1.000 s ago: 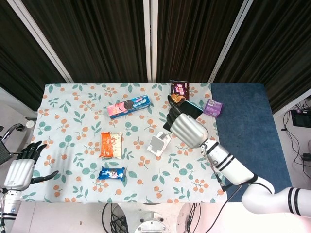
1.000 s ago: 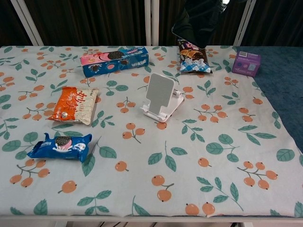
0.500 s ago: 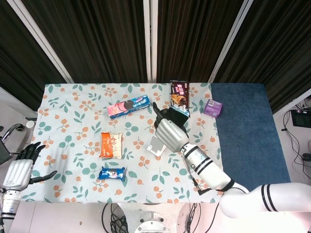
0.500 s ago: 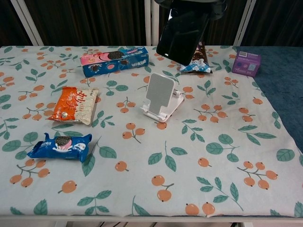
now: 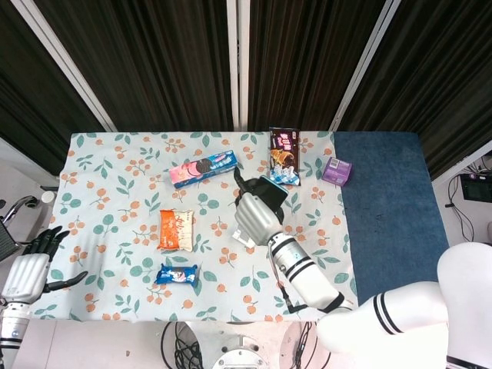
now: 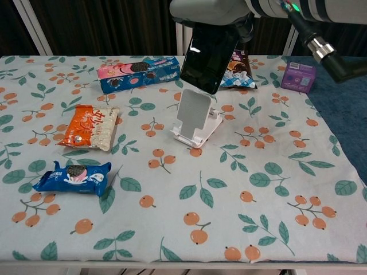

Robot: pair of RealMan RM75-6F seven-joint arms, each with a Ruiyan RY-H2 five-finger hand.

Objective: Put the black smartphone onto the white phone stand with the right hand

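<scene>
My right hand (image 6: 212,11) holds the black smartphone (image 6: 207,57) from its top edge, the phone hanging upright and slightly tilted. Its lower edge sits just above and behind the top of the white phone stand (image 6: 195,117), which stands on the cloth near the table's middle. In the head view the right hand (image 5: 257,215) covers most of the stand (image 5: 244,238) and hides part of the phone. My left hand (image 5: 32,269) hovers off the table's left edge with fingers spread, holding nothing.
Around the stand lie a pink-and-blue cookie box (image 6: 139,73), an orange snack bag (image 6: 90,127), a blue cookie pack (image 6: 73,176), a dark snack bag (image 6: 236,67) and a purple box (image 6: 298,76). A blue mat (image 6: 338,103) covers the right side.
My right hand has carried the phone left and down, from near the dark snack bag to just above the stand. The left hand stays off the table edge.
</scene>
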